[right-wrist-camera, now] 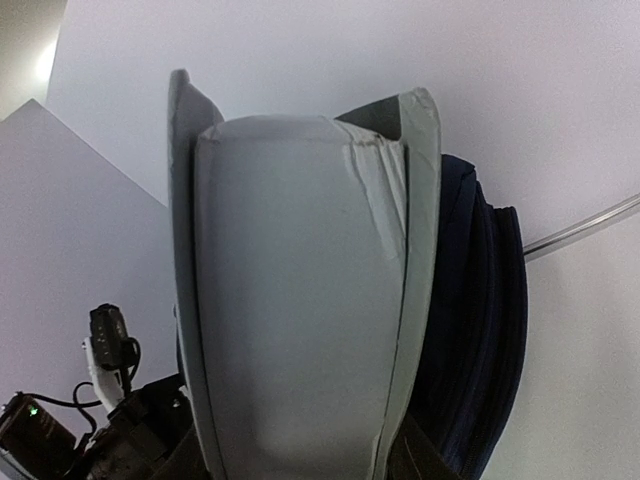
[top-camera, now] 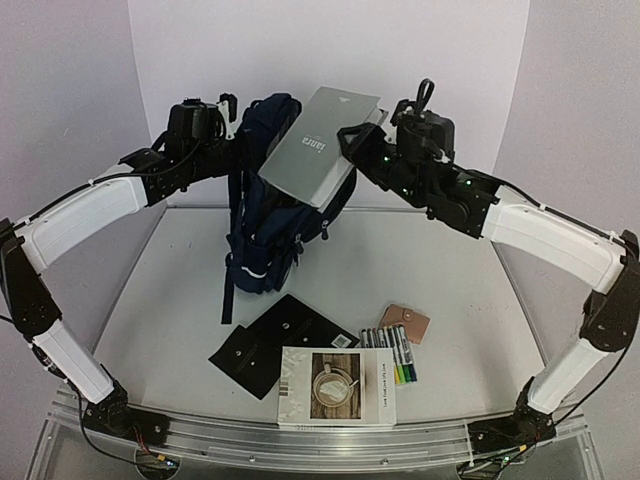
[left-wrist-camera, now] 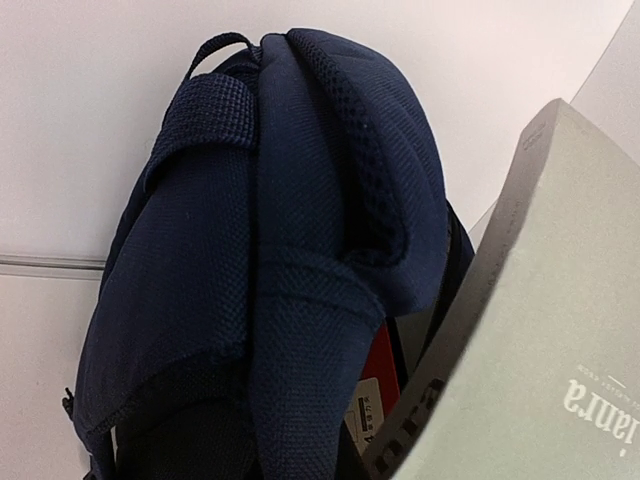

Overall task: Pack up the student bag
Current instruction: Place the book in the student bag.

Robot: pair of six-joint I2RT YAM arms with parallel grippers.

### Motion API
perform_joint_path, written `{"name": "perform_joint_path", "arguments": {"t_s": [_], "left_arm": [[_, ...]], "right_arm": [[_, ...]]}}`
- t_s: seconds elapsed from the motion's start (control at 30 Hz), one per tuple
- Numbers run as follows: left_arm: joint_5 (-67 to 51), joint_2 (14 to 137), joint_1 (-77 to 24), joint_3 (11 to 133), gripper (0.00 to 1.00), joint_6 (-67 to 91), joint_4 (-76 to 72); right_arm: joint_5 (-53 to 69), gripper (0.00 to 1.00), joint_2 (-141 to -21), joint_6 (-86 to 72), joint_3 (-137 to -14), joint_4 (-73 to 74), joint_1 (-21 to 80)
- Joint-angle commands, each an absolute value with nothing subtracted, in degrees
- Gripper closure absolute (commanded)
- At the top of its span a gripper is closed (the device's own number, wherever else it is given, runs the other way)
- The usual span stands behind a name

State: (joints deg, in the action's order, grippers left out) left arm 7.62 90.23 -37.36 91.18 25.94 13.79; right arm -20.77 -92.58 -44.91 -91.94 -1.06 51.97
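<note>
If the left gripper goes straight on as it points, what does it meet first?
Probably the student bag: its padded navy side fills the left wrist view dead ahead; the grey book lies rightward. Depth unclear.

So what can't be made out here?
- Inside of the student bag: top view, the grey book covers the opening.
- What the left gripper touches: top view, bag hides it; left wrist view shows no fingers.
- Fingers of the right gripper: right wrist view, the book fills it.
- Print on the pens: top view, too small.
</note>
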Motion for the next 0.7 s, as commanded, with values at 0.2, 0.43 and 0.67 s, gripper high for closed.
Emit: {"name": "perform_joint_path", "arguments": {"t_s": [0.2, 0.43, 0.67], "left_arm": [[10.8, 82.4, -37.5, 86.3, 1.00, 27.4, 0.4], [8.9, 81.2, -37.6, 84.7, 1.00, 26.9, 1.3], [7.9, 79.9, -37.1, 84.2, 1.00, 27.1, 3.2]], "right_arm": [[-44.6, 0.81, -100.9, -34.4, -102.2, 3.9, 55.0], [-53.4, 0.80, -114.5, -25.6, -118.7, 12.2, 56.0], [-54.2, 0.79, -124.8, -22.9, -129.5, 12.8, 56.1]]}}
